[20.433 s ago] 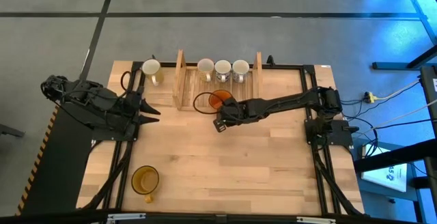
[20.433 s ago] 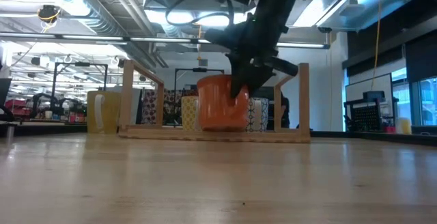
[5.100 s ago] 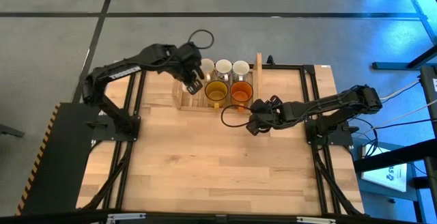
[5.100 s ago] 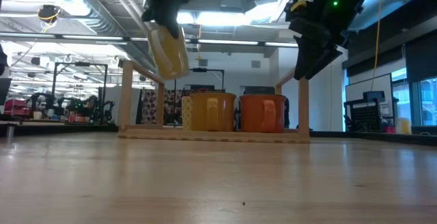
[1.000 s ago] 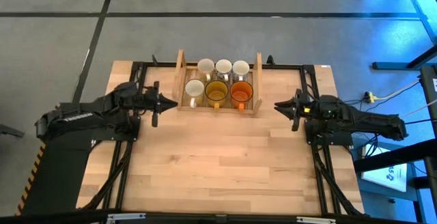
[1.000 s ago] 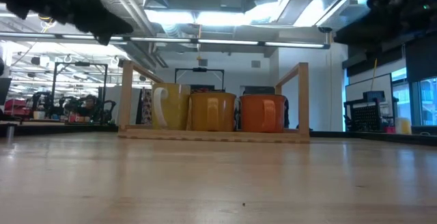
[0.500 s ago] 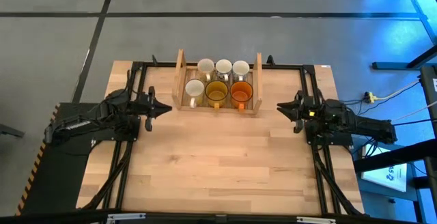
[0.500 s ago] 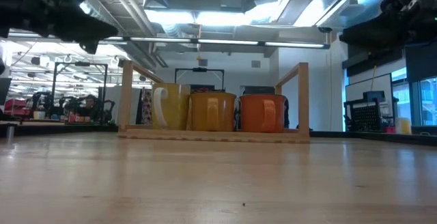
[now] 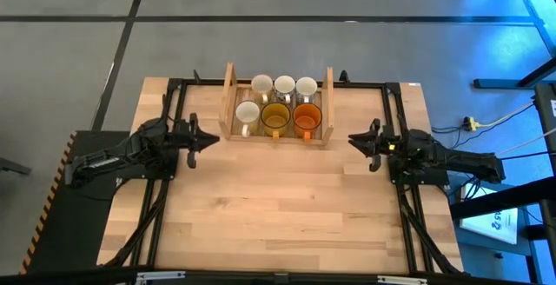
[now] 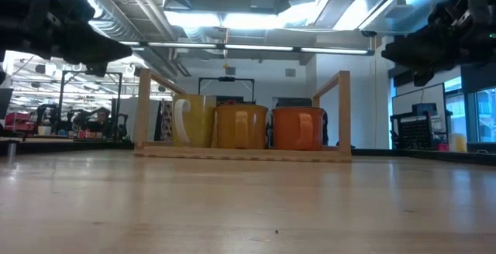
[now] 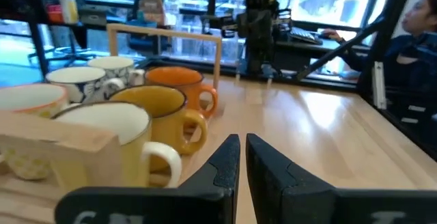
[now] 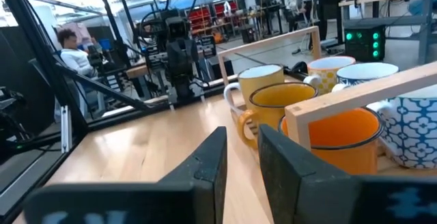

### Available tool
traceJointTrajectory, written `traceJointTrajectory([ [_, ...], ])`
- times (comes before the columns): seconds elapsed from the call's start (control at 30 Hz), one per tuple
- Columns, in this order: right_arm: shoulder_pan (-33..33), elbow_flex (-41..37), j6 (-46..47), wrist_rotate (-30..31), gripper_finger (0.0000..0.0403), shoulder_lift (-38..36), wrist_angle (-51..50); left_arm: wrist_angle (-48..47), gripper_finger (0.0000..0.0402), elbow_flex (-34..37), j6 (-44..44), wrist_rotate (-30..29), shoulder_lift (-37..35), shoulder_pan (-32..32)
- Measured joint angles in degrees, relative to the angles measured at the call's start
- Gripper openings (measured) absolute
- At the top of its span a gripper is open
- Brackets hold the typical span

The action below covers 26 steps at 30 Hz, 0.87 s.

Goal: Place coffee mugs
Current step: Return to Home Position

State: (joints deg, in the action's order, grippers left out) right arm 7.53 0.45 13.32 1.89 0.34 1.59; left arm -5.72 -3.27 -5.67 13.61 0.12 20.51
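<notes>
Six coffee mugs stand in two rows inside the wooden rack (image 9: 229,102) at the table's far middle. The near row holds a white mug (image 9: 248,111), an amber mug (image 9: 275,115) and an orange mug (image 9: 306,115). Three pale mugs (image 9: 284,85) stand behind them. My left gripper (image 9: 211,138) hovers left of the rack, shut, pointing toward it (image 11: 240,152). My right gripper (image 9: 351,139) hovers right of the rack, with a narrow gap and nothing between its fingers (image 12: 240,149).
Black frame rails (image 9: 393,111) run along both sides of the table beneath the arms. Bare wooden tabletop (image 9: 278,207) stretches from the rack to the near edge. A person (image 11: 416,33) sits beyond the table's right side.
My left gripper has moved a little toward the rack and sunk well lower. My right arm has folded back and its gripper has risen a little. The white, amber and orange mugs have moved into the rack's near row.
</notes>
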Motion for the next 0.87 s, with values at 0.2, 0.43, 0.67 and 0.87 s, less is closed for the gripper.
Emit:
traceJointTrajectory([
  [0.2, 0.00, 0.00, -0.06, -0.01, 0.0072, 0.02, -0.14, -0.36, 0.0021, 0.00, 0.06, -3.39, 0.02, 0.00],
  [0.43, 0.00, 0.00, -0.09, 0.00, 0.0072, -0.01, -0.20, -0.48, 0.0021, 0.00, 0.11, -4.05, 0.02, 0.00],
  [0.67, 0.00, 0.00, -0.09, 0.00, 0.0072, -0.01, -0.29, -0.52, 0.0021, 0.00, 0.11, -4.05, 0.02, 0.00],
  [0.87, 0.00, 0.00, -0.09, 0.00, 0.0072, -0.01, -0.36, -0.55, 0.0021, 0.02, 0.11, -4.03, 0.02, 0.00],
])
